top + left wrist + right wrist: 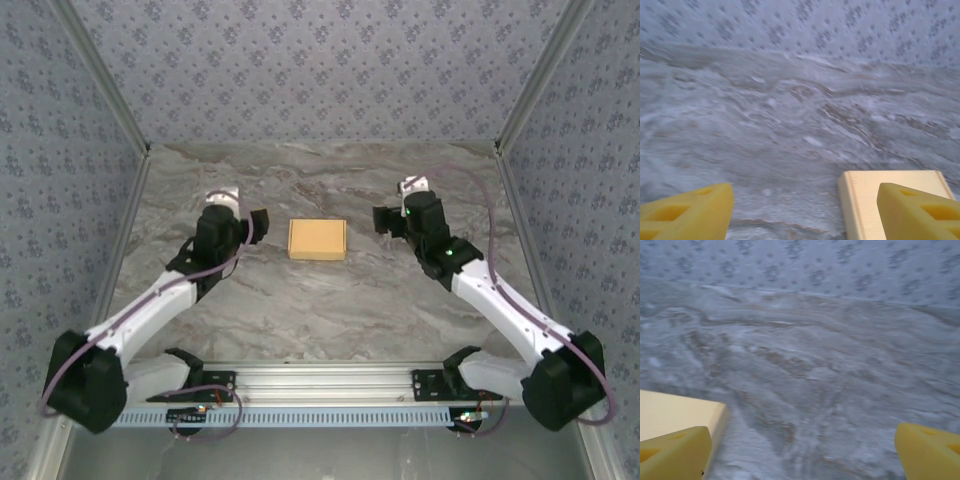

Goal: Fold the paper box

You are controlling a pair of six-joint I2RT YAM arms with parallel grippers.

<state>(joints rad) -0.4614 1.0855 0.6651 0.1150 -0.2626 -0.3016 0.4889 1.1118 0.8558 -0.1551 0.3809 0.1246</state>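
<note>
Yellow-orange paper box point(317, 239) sits closed on the marble table point(330, 310)

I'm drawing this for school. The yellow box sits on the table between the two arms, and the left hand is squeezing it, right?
Not quite. The paper box does sit on the table between the two arms, but the left hand is open, not squeezing it: the left wrist view shows its fingers spread wide.
</note>
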